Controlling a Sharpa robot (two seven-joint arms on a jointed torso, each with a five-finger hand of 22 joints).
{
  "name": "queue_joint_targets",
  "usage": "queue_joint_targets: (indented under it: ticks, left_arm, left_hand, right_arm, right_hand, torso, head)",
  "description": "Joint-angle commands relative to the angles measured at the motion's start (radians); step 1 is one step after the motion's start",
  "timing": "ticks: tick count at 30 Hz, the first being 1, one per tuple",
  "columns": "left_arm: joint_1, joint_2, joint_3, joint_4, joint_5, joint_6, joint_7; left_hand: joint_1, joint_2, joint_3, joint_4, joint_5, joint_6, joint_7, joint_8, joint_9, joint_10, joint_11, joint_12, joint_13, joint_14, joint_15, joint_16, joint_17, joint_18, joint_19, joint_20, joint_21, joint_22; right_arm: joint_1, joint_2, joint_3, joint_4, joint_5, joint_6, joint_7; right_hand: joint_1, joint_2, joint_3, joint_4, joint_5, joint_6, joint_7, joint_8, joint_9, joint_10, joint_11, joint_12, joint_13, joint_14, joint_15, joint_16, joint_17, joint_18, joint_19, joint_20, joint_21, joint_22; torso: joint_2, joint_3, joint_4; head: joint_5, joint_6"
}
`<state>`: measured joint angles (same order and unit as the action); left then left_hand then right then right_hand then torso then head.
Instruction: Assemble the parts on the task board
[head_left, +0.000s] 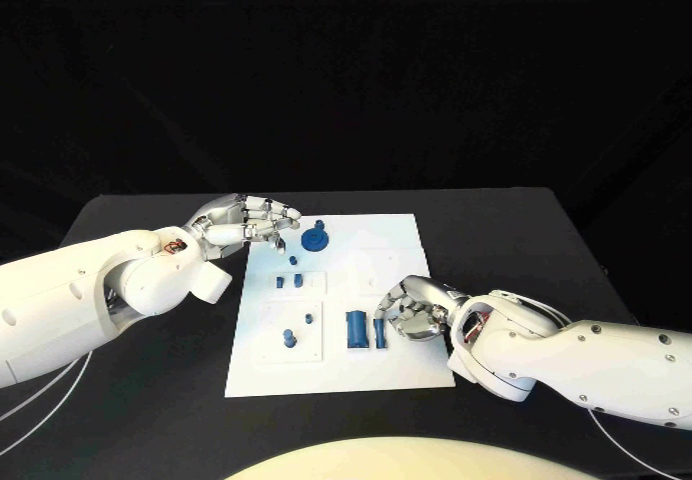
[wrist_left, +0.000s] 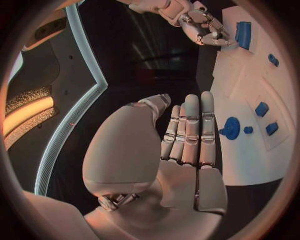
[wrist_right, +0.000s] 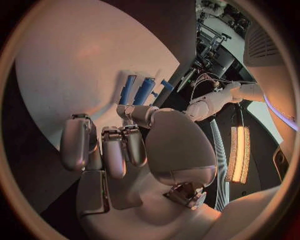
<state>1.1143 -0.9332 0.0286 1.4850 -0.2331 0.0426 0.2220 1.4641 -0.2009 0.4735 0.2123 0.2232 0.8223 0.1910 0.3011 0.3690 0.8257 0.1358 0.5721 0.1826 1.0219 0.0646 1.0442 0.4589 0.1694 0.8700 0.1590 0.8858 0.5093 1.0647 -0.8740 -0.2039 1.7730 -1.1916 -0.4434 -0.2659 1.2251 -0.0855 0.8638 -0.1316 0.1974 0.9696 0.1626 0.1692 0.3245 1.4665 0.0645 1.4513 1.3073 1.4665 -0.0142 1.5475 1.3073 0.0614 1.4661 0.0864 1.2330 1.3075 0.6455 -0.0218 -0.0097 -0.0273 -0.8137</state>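
Nearest the camera, the black bench (head_left: 144, 400) carries the white task board (head_left: 361, 365) at its middle, long edges running from the near edge toward the far edge. Both white arms reach onto it. At the board's far left corner sits the left hand (head_left: 248, 224), fingers (wrist_left: 190, 131) extended side by side and holding nothing, tips just beside a round blue gear part (head_left: 315, 240) near the board's far edge. At the board's right edge, toward the near end, the right hand (head_left: 414, 310) rests with its fingers (wrist_right: 115, 150) curled inward; whether they touch a part cannot be told. Just beside that hand lie two upright-oriented blue bar parts, a wider bar (head_left: 356, 329) and a thinner bar (head_left: 381, 333), side by side and close together near the board's middle. Two small blue blocks (head_left: 289, 282) sit in a raised white panel toward the left edge. A small blue peg (head_left: 290, 339) stands in another panel near the near left corner.
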Motion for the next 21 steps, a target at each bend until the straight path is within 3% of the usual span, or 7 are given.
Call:
queue_joint_targets:
  ticks: [1,4,14,21]
  left_arm:
    - [0.0,0.001,0.001,0.001,0.0,0.014,0.003]
    - [0.0,0.001,0.0,0.001,0.0,0.015,0.001]
    - [0.0,0.002,0.0,0.001,0.0,0.014,-0.001]
    - [0.0,0.001,0.0,0.0,0.0,0.014,-0.002]
  left_hand:
    - [0.01,0.004,0.003,-0.002,0.005,-0.005,0.001,0.007,-0.001,0.002,-0.002,0.003,-0.001,-0.007,-0.003,-0.004,-0.001,0.014,0.006,0.0,-0.001,0.001]
    - [0.008,0.004,0.003,-0.001,0.005,-0.006,0.001,0.006,-0.001,0.002,-0.001,0.003,-0.001,-0.007,-0.003,-0.004,-0.001,0.014,0.006,0.0,-0.001,0.001]
    - [0.008,0.004,0.003,-0.001,0.005,-0.006,0.001,0.006,-0.001,0.002,-0.001,0.003,-0.001,-0.007,-0.003,-0.004,-0.001,0.014,0.006,0.0,-0.001,0.001]
    - [0.008,0.005,0.003,0.0,0.005,-0.006,0.002,0.006,-0.001,0.002,-0.001,0.003,-0.002,-0.007,-0.002,-0.004,-0.001,0.014,0.006,0.0,-0.001,0.002]
  right_arm:
    - [-0.003,0.003,-0.002,-0.001,-0.006,0.024,0.0]
    - [-0.003,0.006,-0.002,-0.004,-0.006,0.015,0.001]
    - [-0.003,0.01,-0.002,-0.007,-0.006,-0.004,0.005]
    - [-0.003,0.009,-0.002,-0.005,-0.007,-0.08,0.052]
  right_hand:
    - [-0.01,-0.001,0.001,-0.006,-0.005,-0.009,-0.002,-0.007,-0.001,0.02,0.004,-0.005,0.154,0.093,0.005,0.004,0.214,0.002,0.003,0.0,-0.007,0.18]
    - [-0.019,0.003,0.005,-0.01,-0.004,-0.029,0.006,-0.023,-0.009,0.018,0.01,-0.007,0.152,0.093,0.009,0.004,0.213,0.002,0.002,0.003,-0.005,0.18]
    - [-0.021,0.007,0.006,-0.012,-0.004,-0.027,0.007,-0.024,-0.01,0.018,0.012,-0.007,0.151,0.093,0.011,0.004,0.213,0.002,0.002,0.004,-0.005,0.18]
    - [-0.021,0.007,0.006,-0.012,-0.005,-0.026,0.007,-0.023,-0.01,0.019,0.012,-0.006,0.152,0.093,0.011,0.004,0.213,0.002,0.001,0.005,-0.007,0.179]
  torso:
    - [0.0,-0.0001,0.0]
    - [0.0,-0.0001,0.0006]
    - [0.0,0.0004,-0.0001]
    - [0.0,0.001,-0.0005]
  head:
    - [0.002,0.0]
    - [0.001,0.001]
    - [0.002,-0.001]
    - [0.004,0.001]
